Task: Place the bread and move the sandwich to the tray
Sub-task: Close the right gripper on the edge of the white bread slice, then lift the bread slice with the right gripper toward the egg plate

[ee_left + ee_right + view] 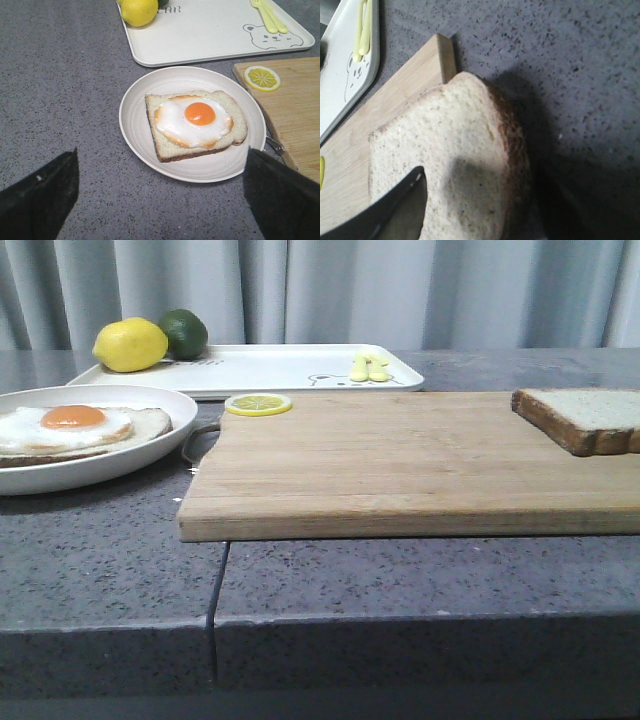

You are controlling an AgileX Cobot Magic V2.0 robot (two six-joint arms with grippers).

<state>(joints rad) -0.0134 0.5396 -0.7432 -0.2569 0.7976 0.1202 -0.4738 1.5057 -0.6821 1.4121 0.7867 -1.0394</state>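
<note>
Low front view; wrists overhead — close

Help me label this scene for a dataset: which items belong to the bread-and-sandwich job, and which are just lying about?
For the job:
bread on the cutting board
sandwich, egg toast on the round plate
tray

Lying about:
lemon
lime
lemon slice
yellow cutlery
cutting board

- Two black fingers of the left gripper (pixel 160 195) are seen in the left wrist view, as broad wedge shapes with a matte, slightly fuzzy surface.
- A small pale speck is seen on the upper face of one left finger (pixel 42 192).
- One finger (pixel 385 215) of the right gripper is seen as a dark grey curved blade over the bread (pixel 445 170).
- A lighter sheen is shown along that finger's inner face.
</note>
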